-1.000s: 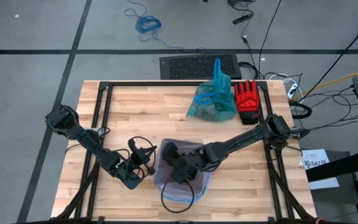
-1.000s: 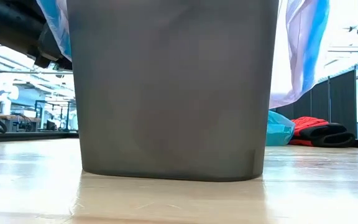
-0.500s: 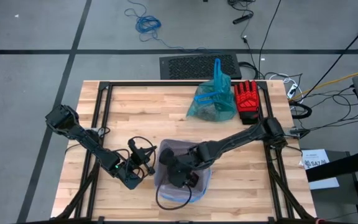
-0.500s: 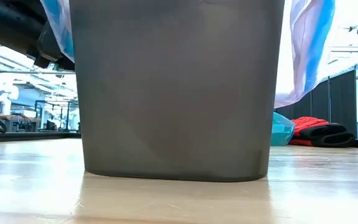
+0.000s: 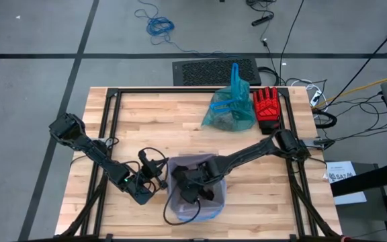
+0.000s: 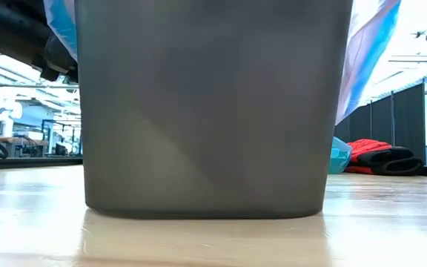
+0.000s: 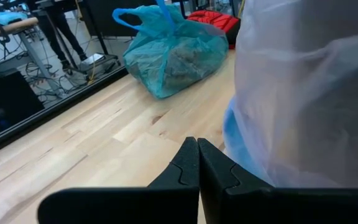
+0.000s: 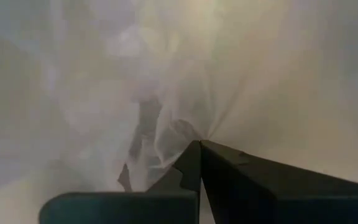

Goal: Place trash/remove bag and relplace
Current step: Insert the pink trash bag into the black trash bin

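Observation:
A grey bin [image 6: 206, 111] stands near the table's front edge, lined with a pale pink translucent bag with a blue edge [image 5: 210, 202]. The bag's edge drapes over the rim [image 6: 369, 52]. My right gripper [image 5: 192, 187] reaches down into the lined bin and is shut on the film [image 8: 199, 160]. My left gripper [image 5: 156, 171] is shut and empty just left of the bin, beside the bag's blue edge [image 7: 235, 134]. The teal-green bag [image 5: 227, 109], filled and with its loop handles up, rests on the table at the far side. It also shows in the left wrist view [image 7: 173, 50]. No loose trash shows. My right gripper is shut on the pale pink bag's film inside the bin. The film's folds [image 8: 169, 134] run together at the fingertips. Whether it is one layer or several, I cannot tell. The arm comes in slanting down from the table's right.
A red and black glove [image 5: 267, 107] lies right of the teal-green bag at the far right. It also shows in the low view [image 6: 380, 158]. Bare wooden tabletop [image 5: 146, 121] lies between the bin and the far edge. A black cable loop [image 5: 183, 214] hangs at the bin's near side.
My right gripper has gone down and toward the table's near edge inside the bin. The bin with its pink bag has slid a little with it toward the near edge and shows larger in the low view.

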You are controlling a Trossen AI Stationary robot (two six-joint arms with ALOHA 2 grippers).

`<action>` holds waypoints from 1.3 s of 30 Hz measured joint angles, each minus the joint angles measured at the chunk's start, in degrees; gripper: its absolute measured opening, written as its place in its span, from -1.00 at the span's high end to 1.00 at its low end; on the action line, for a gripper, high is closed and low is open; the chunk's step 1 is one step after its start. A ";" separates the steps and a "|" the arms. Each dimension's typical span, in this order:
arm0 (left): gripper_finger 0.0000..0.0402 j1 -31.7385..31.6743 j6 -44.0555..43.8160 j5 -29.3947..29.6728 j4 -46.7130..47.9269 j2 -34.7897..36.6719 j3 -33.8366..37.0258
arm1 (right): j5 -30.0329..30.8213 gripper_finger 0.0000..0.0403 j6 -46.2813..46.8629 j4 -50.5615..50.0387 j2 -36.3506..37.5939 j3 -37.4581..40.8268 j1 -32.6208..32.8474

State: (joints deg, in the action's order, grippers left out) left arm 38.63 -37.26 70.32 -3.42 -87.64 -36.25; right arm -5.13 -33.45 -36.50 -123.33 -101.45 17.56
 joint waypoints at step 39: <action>1.00 4.44 0.11 10.89 1.14 3.19 0.00 | -8.79 1.00 18.23 -4.54 -1.44 0.07 -3.37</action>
State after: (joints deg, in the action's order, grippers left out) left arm 43.07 -37.15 81.21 -2.28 -84.45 -36.25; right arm -13.91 -15.21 -41.04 -124.77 -101.38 14.20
